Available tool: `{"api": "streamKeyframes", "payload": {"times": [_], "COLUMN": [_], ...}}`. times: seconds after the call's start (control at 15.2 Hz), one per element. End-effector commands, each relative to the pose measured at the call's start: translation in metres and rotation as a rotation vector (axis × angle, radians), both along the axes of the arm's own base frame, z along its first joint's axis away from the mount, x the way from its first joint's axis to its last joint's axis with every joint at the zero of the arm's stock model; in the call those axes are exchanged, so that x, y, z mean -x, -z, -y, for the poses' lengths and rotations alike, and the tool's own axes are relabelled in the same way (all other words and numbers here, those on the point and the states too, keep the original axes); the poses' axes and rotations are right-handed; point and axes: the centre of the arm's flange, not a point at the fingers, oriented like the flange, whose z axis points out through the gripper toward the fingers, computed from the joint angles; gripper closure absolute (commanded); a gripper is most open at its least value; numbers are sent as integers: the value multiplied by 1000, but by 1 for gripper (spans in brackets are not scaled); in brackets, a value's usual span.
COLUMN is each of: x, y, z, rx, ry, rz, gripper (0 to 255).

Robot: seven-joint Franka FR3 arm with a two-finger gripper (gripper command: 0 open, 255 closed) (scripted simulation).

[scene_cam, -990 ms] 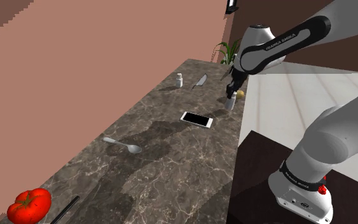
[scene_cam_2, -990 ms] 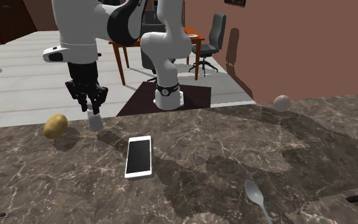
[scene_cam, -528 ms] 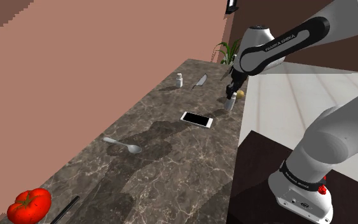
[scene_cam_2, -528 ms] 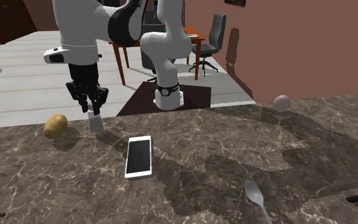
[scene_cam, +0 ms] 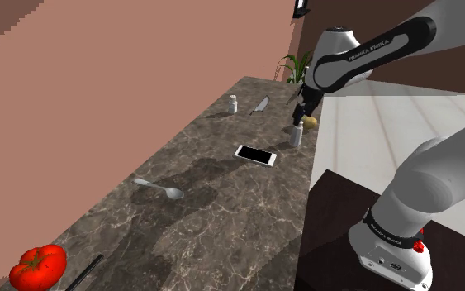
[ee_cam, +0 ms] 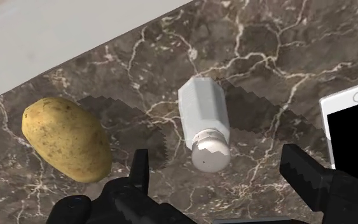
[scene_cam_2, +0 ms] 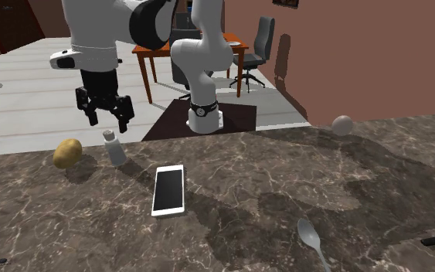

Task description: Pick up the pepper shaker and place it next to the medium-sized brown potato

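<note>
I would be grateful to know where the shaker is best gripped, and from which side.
Probably from straight above, closing across the body just under the cap: the shaker stands upright, clear of the potato, and the open end effector hangs over it.

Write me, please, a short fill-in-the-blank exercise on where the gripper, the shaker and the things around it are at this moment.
1. The gripper hangs just above the shaker with its fingers ____.
2. The shaker stands upright on the dark veined counter, between the phone and the ____.
3. At the end of the counter far from the shaker, low in the shoulder view, lies a red ____.

Missing words: open; potato; tomato.
</note>
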Motion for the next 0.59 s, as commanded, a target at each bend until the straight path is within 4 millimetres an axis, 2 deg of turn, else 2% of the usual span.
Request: {"api": "streamKeyframes", "payload": {"times": [0.0,0.07,0.53], "x": [4,5,5], "y": [-22,-33,-33], "z": [-4,-5,-5], "rx": [0,0,0], "ry": [0,0,0], "rz": [-2,-2,-2], "gripper": [0,0,0]}}
